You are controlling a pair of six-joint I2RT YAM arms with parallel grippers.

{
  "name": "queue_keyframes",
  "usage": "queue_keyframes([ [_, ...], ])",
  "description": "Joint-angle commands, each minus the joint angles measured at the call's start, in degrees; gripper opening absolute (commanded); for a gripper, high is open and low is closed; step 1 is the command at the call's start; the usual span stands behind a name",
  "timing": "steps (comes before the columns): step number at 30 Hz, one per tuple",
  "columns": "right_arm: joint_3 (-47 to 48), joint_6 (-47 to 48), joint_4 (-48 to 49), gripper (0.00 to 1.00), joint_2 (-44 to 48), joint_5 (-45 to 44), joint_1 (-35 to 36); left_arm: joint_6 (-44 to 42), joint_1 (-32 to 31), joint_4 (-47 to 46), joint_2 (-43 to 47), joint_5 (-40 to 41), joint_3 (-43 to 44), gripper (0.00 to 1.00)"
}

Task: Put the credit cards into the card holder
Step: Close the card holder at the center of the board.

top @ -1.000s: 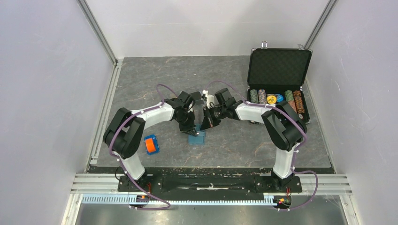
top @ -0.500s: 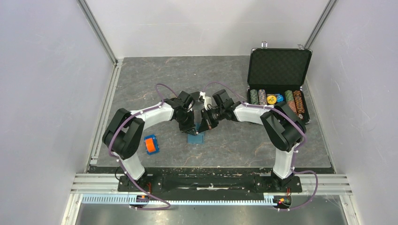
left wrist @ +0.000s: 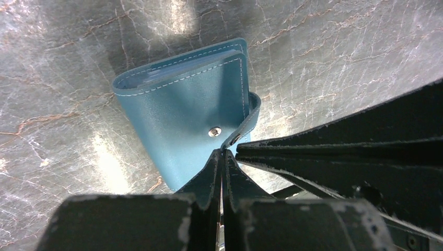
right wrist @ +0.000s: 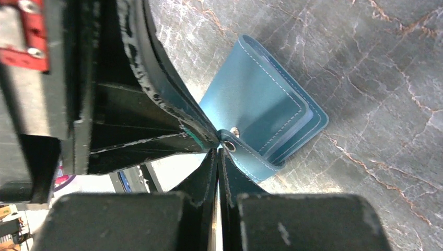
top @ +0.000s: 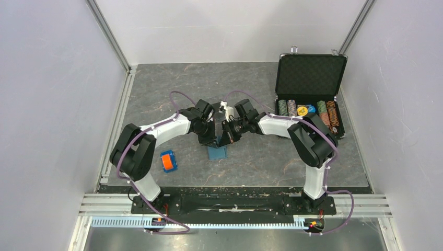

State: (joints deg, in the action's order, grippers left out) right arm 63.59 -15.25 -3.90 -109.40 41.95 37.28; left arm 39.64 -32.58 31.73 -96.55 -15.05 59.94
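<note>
one card holder [left wrist: 183, 115] lies near the middle of the table [top: 183, 89], in front of the two arms and between their tips. it is a squarish folded wallet of smooth teal leather-like material with pale stitching along its edges and rounded corners. its covers gape slightly at the fold, showing thin lighter blue layers inside; i cannot tell whether any credit cards sit among them. one small round metal snap stud [left wrist: 214, 132] shines on the upper cover, and one narrow curved tab [left wrist: 251, 117] loops round the open side just beside it. the left gripper [left wrist: 222, 154] has its two flat black fingers pressed together, and the near edge of the upper cover runs in between them, pinched and lifted a little off the lower one. the right gripper [right wrist: 218, 152] also has its jaws fully together, with nothing visible between them; its tip touches the end of the tab, right against the tip of the left one. the fingers of both are matt black with worn, chipped edges. the table top is dark grey with pale veins, like polished stone. one black chip case [top: 311, 73] stands open at the far right, its raised lid lined with dimpled foam, and its tray holds six short rows of round chips [top: 307, 111], mostly striped, one yellow and one blue. one chunky orange-and-blue block [top: 167, 161] sits near the left arm's base, well apart from the wallet.
</note>
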Motion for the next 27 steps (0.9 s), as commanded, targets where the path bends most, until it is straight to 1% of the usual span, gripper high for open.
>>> queue_keyframes([
  [1,2.1,0.1,0.7,0.00,-1.3,-0.9,0.2,1.9,0.3,-0.2,1.2,1.2,0.4,0.02],
  [12,2.7,0.1,0.9,0.00,-2.0,-1.2,0.4,1.6,0.5,1.1,0.1,3.8,-0.9,0.02],
  [23,3.0,-0.9,1.9,0.00,-3.0,-0.6,0.4,1.4,0.6,1.8,-0.3,4.8,-2.0,0.02],
  [27,5.2,-1.8,2.4,0.00,-4.6,-1.4,0.5,1.2,0.6,1.5,0.1,4.4,-2.4,0.02],
])
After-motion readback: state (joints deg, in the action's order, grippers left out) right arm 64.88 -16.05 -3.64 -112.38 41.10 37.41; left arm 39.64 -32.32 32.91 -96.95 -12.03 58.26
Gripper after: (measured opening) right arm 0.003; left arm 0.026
